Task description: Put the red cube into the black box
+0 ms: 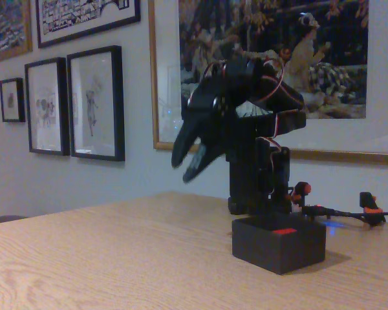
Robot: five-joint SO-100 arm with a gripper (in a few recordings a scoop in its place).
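- The red cube [284,230] shows as a thin red sliver above the black box [279,245] rim; its other faces are hidden inside
- The gripper [189,159] is dark and blurred; the finger gap is hard to read
- The arm's base is partly hidden behind the box
- The wooden table [116,258] is cut off by the picture's edges

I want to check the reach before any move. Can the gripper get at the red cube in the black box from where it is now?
Probably yes. The gripper hangs open above the table, left of the black box. The red cube lies at the box's open top, with nothing over it.
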